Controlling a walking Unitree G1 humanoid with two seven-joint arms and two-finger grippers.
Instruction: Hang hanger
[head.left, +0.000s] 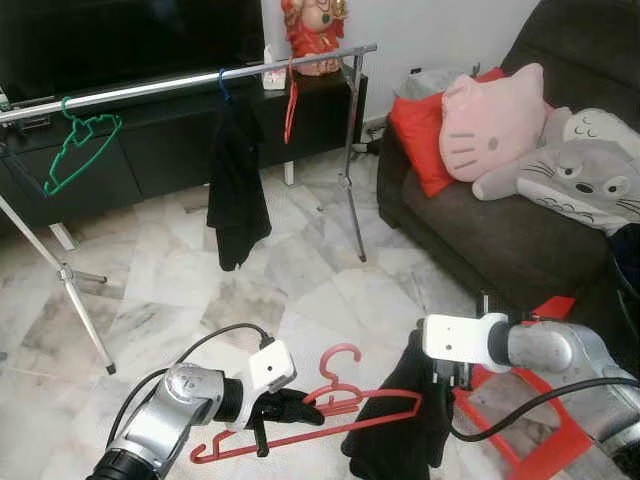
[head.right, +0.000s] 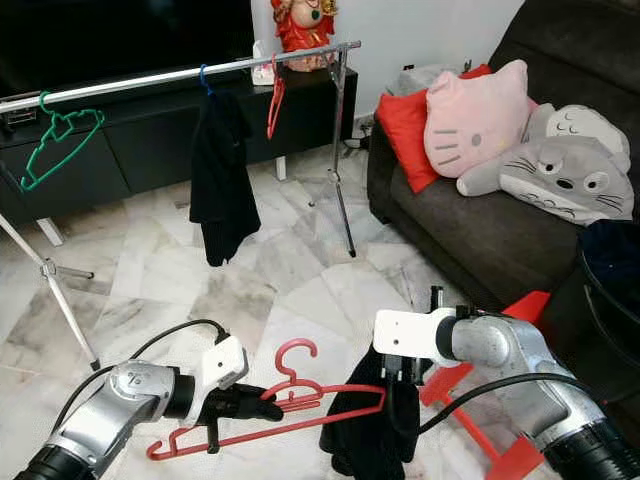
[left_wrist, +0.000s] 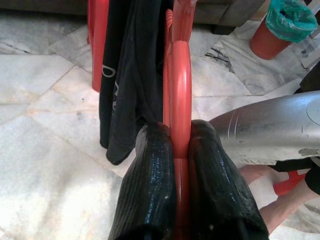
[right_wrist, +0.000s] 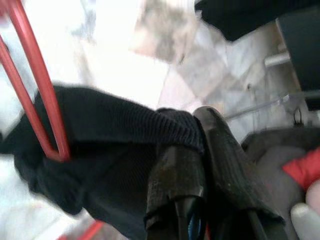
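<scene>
A red hanger (head.left: 345, 412) is held low over the marble floor, its hook pointing up. My left gripper (head.left: 312, 405) is shut on it near the neck; in the left wrist view both fingers (left_wrist: 150, 185) pinch the red bar (left_wrist: 180, 95). A black garment (head.left: 395, 435) hangs behind the hanger's right end. My right gripper (head.left: 438, 385) is shut on that cloth (right_wrist: 110, 130), just right of the hanger's corner (right_wrist: 55, 150). The silver clothes rail (head.left: 200, 78) stands further off across the room.
On the rail hang a green hanger (head.left: 82, 148), a black garment on a blue hanger (head.left: 237, 190) and a red hanger (head.left: 290, 105). A dark sofa (head.left: 500, 230) with cushions is at the right. A red frame (head.left: 515, 425) lies under my right arm.
</scene>
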